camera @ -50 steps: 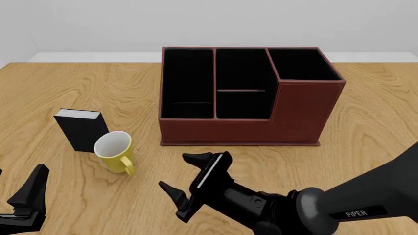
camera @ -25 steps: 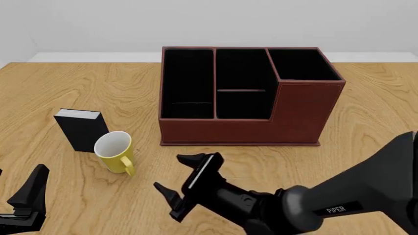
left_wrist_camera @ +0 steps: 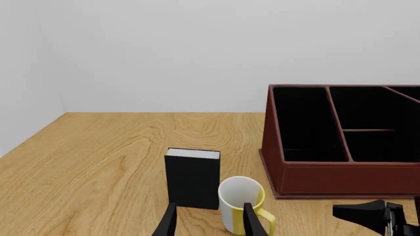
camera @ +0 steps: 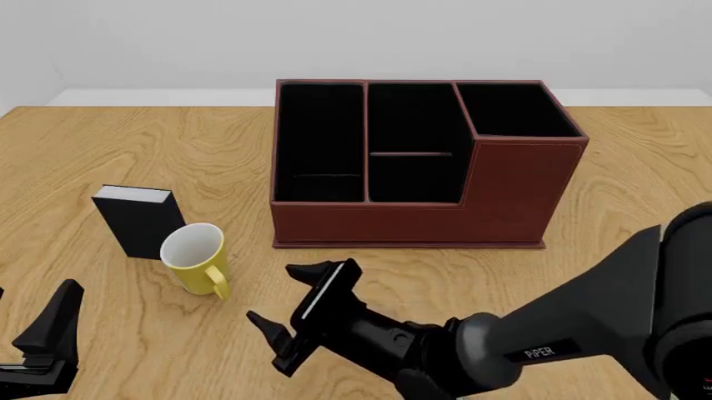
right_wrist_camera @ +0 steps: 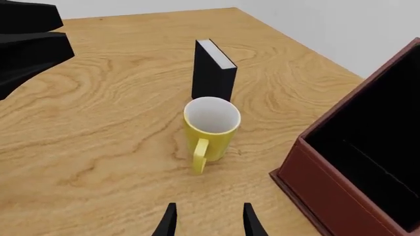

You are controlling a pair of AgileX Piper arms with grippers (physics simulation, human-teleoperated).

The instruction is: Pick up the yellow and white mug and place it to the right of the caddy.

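Observation:
The yellow and white mug (camera: 197, 258) stands upright on the table, left of the caddy, with its handle toward the near edge. The wrist views also show the mug (left_wrist_camera: 239, 204) (right_wrist_camera: 210, 128). The reddish-brown caddy (camera: 423, 223) stands at the table's middle, its taller section on the right. My right gripper (camera: 278, 298) is open, low over the table, a short way right of and nearer than the mug, pointing at it. Nothing is between its fingers (right_wrist_camera: 169, 222). My left gripper (camera: 28, 325) is open at the near left corner, apart from the mug.
A small black upright box (camera: 139, 218) stands just behind and left of the mug, nearly touching it. The right arm's black body (camera: 579, 333) crosses the near right of the table. A white wall rises behind the far table edge.
My right gripper has moved left and closer to the mug, staying open. The left gripper, mug and caddy have not moved.

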